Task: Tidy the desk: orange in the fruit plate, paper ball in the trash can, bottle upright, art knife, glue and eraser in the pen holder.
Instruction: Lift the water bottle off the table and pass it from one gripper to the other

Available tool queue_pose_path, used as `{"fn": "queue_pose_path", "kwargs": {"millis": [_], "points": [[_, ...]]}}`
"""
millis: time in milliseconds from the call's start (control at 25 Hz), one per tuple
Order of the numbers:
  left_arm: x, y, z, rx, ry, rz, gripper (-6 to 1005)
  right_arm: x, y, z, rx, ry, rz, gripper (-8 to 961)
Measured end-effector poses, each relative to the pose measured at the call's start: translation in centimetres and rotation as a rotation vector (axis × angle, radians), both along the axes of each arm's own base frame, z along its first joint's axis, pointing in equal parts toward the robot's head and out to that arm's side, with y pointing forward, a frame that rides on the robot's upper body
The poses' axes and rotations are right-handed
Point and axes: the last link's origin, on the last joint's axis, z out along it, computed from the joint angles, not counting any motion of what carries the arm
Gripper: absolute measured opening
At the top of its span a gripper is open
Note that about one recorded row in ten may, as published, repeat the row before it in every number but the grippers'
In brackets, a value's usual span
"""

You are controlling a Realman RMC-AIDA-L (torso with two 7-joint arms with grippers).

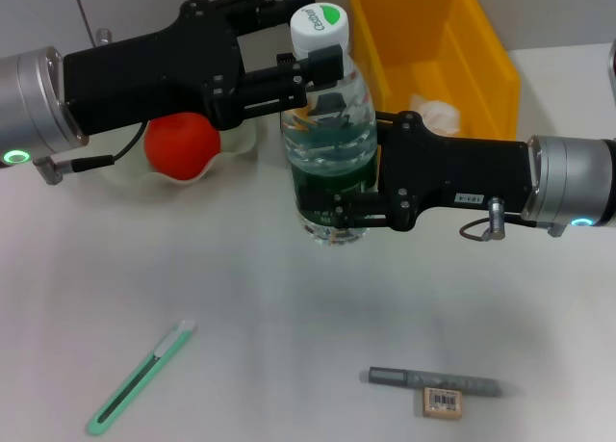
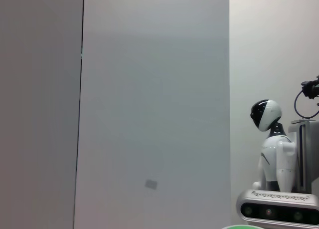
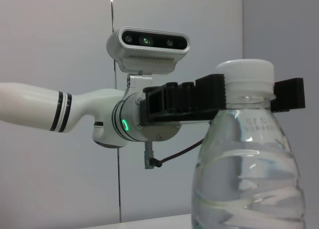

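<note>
The water bottle [image 1: 329,124] is held upright in the air above the white desk [image 1: 289,317], with the left gripper [image 1: 313,42] clamped on its neck just below the white cap [image 1: 319,28] and the right gripper [image 1: 337,211] closed on its lower body. The orange [image 1: 181,145] lies in the fruit plate [image 1: 236,143] beside the bottle, and the paper ball [image 1: 435,111] sits in the yellow trash bin [image 1: 428,47] behind the right arm. Nearer the robot, well apart from the bottle, lie the green art knife [image 1: 140,377], the grey glue stick [image 1: 433,379] and, touching it, the eraser [image 1: 443,403].

On the white tabletop [image 1: 250,317] before me lie a green art knife [image 1: 140,377], a grey glue pen [image 1: 433,379] touching a small tan eraser [image 1: 443,403], a yellow plastic bin [image 1: 433,52] and a white fruit plate [image 1: 236,139].
</note>
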Motion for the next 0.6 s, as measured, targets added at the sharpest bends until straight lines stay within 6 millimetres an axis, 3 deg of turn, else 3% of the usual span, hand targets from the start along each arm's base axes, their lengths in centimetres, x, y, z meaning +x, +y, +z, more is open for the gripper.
{"fn": "queue_pose_path", "kwargs": {"millis": [600], "points": [[0.09, 0.01, -0.15, -0.006, 0.007, 0.001, 691, -0.02, 0.02, 0.02, 0.001, -0.002, 0.002, 759]]}}
